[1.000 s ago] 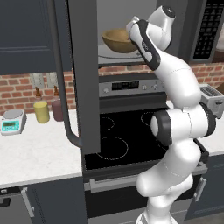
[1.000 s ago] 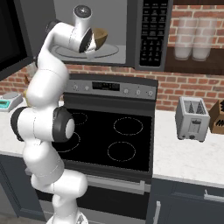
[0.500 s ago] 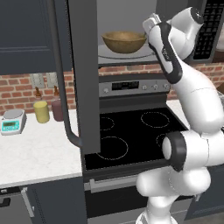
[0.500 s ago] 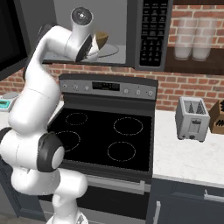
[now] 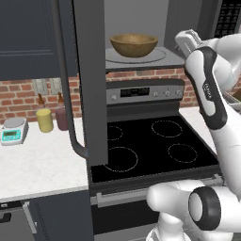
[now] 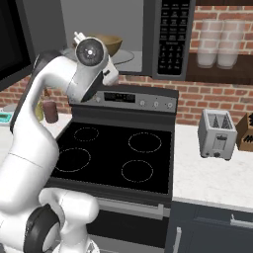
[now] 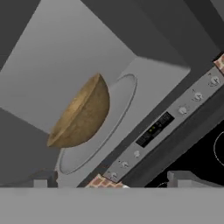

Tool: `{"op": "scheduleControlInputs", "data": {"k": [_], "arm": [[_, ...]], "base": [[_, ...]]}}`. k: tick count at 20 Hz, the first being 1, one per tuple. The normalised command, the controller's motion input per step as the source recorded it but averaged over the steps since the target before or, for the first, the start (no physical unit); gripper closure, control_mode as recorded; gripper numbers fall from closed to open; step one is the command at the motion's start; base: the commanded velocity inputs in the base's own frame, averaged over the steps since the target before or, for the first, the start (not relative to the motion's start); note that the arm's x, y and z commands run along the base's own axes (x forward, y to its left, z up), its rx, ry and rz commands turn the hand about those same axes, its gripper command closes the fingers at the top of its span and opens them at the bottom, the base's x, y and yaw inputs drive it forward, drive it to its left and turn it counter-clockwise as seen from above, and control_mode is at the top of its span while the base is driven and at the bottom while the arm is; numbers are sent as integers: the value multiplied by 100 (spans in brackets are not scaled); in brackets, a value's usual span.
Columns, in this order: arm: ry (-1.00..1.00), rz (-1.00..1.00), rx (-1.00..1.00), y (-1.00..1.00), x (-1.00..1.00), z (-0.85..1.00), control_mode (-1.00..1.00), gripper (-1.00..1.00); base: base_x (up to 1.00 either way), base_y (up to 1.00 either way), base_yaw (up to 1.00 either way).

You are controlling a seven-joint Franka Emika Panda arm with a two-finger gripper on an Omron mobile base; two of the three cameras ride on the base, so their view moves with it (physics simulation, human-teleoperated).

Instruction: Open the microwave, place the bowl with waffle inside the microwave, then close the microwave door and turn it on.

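The microwave (image 5: 141, 16) hangs above the stove with its cavity exposed, and its button panel (image 6: 171, 34) is at the right. The microwave door (image 5: 89, 80) is swung wide open to the left, its long bar handle (image 5: 66, 94) facing left. The brown wooden bowl (image 5: 133, 45) (image 6: 112, 44) (image 7: 83, 113) rests on the round turntable plate (image 7: 118, 109) inside. The bowl's wall hides the waffle. My gripper (image 5: 184, 40) (image 7: 113, 179) is open and holds nothing, just outside the cavity to the right of the bowl and apart from it.
Below the microwave is a black stove top (image 5: 150, 146) with a knob panel (image 6: 133, 99). A scale (image 5: 12, 131) and yellow (image 5: 45, 120) and maroon (image 5: 61, 117) canisters stand on the left counter. A silver toaster (image 6: 216, 134) and a knife block (image 6: 246, 131) stand on the right.
My hand has drawn back out of the microwave, away from the bowl's rim and to the right. The bowl stays on the turntable plate.
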Motion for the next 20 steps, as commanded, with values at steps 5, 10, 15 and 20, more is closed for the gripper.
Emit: {"op": "scheduleControlInputs", "data": {"k": [5,10,15,20], "arm": [[-11,17,-44,-3,-100,5,-100,-100],[-4,16,-49,6,-100,19,-100,-100],[-10,3,-36,50,-83,13,-100,-100],[-16,0,-25,51,-92,0,-100,-100]], "base": [[0,0,0],[0,0,0],[0,0,0],[0,0,0]]}}
